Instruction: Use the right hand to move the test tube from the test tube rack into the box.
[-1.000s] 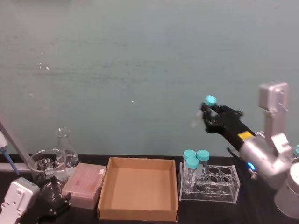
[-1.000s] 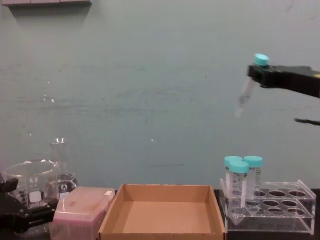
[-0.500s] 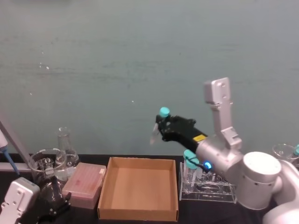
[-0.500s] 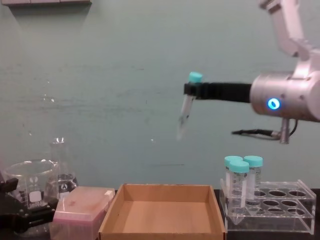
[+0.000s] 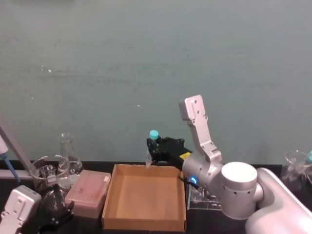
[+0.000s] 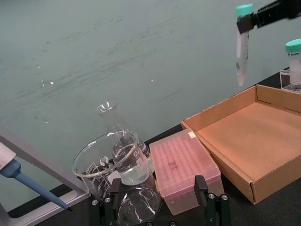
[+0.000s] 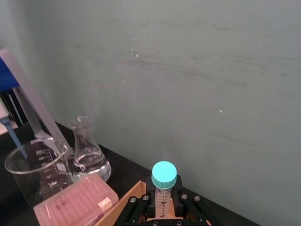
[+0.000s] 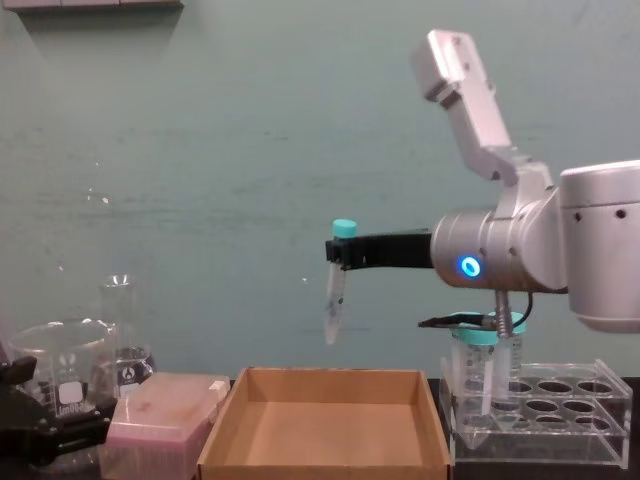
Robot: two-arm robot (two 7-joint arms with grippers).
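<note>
My right gripper [image 8: 340,252] is shut on the test tube [image 8: 335,292] just below its teal cap. The tube hangs nearly upright, tip down, well above the open brown box [image 8: 325,468], over the far edge of the box [image 5: 110,195] in the head view. The right wrist view has the test tube [image 7: 163,187] between the fingers, with a corner of the box [image 7: 126,203] below. The clear test tube rack [image 8: 560,425] stands right of the box, partly behind my right arm. My left gripper [image 5: 54,215] is parked low at the left, open.
A pink translucent box [image 8: 160,420] sits left of the cardboard box, with a beaker [image 8: 60,375] and a conical flask [image 8: 122,335] beyond it. Wider teal-capped tubes [image 8: 482,365] stand in the rack. A pipette [image 6: 28,181] leans at the far left.
My right arm has swung left and down with the test tube, from high above the rack to above the box. The left arm has not moved.
</note>
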